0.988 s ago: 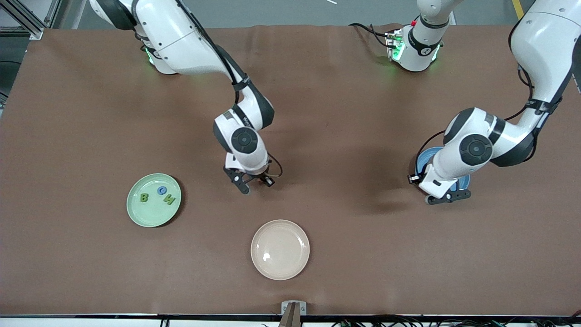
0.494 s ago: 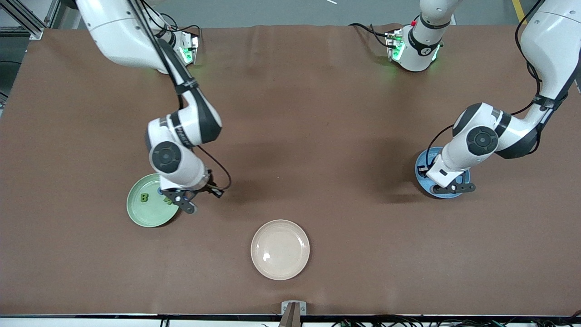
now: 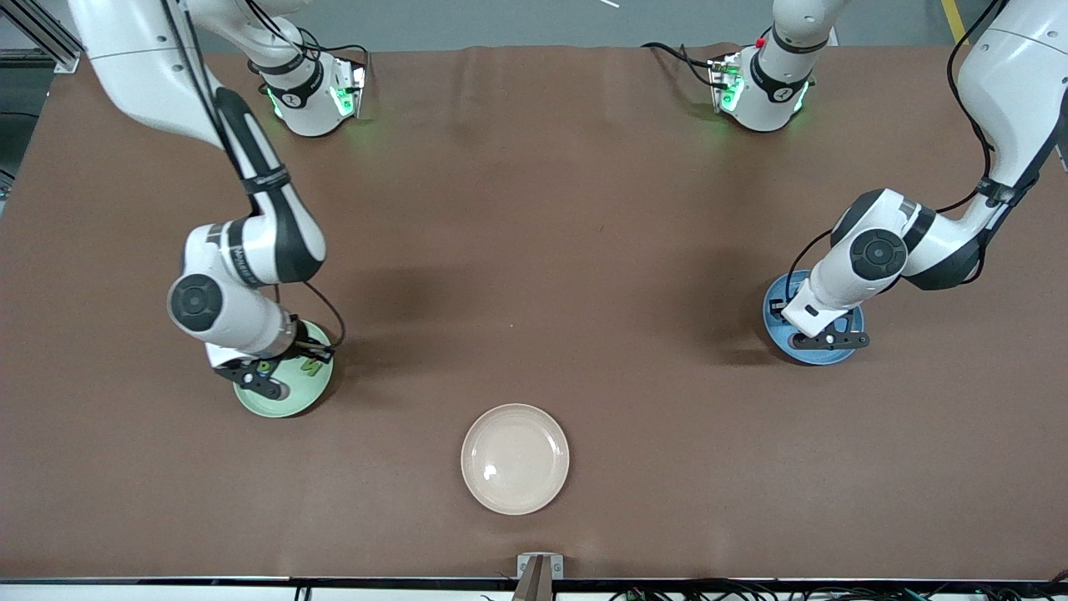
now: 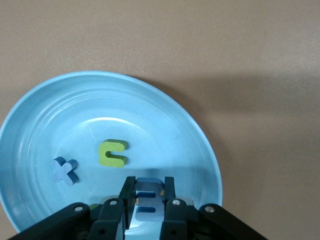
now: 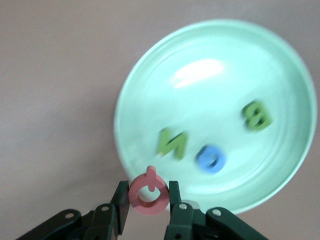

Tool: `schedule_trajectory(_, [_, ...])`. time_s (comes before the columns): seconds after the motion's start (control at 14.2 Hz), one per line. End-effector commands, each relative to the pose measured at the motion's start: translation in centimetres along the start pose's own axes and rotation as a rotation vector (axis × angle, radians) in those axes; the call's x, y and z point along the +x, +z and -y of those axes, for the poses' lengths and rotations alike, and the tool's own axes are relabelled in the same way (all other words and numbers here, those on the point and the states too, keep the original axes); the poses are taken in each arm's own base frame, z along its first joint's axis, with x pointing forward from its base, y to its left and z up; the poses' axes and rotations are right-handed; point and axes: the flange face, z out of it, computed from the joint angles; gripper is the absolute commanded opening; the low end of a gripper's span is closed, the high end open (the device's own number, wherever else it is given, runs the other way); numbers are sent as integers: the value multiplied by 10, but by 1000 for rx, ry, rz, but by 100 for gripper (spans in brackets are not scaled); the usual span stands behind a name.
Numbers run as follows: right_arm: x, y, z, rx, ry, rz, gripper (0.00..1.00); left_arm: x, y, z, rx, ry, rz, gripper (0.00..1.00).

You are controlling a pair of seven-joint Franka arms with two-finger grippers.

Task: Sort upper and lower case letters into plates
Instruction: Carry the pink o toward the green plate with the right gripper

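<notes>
My right gripper (image 3: 264,381) hangs over the pale mint green plate (image 3: 290,406), shut on a pinkish red ring-shaped letter (image 5: 148,198). In the right wrist view the mint plate (image 5: 215,45) holds a green N (image 5: 171,142), a blue round letter (image 5: 211,158) and a green B (image 5: 257,115). My left gripper (image 3: 826,340) is low over the bright blue plate (image 3: 774,327), shut on a blue letter (image 4: 148,201) that stands between its fingers. The blue plate (image 4: 150,90) holds a green c (image 4: 113,153) and a blue x (image 4: 65,171).
A cream-beige plate (image 3: 515,458) with nothing in it lies near the table's front edge, midway between the two arms. Brown table covering (image 3: 542,250) spreads between the plates. Both arm bases stand along the edge farthest from the front camera.
My right arm has swung from the table's middle toward its own end and now hangs over the mint plate, hiding some of its letters in the front view. My left gripper has shifted lower over the blue plate.
</notes>
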Motion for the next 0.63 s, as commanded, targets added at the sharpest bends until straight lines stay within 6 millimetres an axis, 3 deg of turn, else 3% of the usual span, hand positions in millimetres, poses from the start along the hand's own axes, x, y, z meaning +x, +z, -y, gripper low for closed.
schedule_trajectory(0.0, [7,-2,-29,21,-62,-26,0,-5,5,-2,-16,21,-17,8])
schedule_trajectory(0.21, [20,21,-41,33,-71,-63,0,-8,17,3,-16,28,-21,8])
schedule_trajectory(0.56, [29,50,-54,33,-49,-72,1,-10,18,2,-13,33,-19,12])
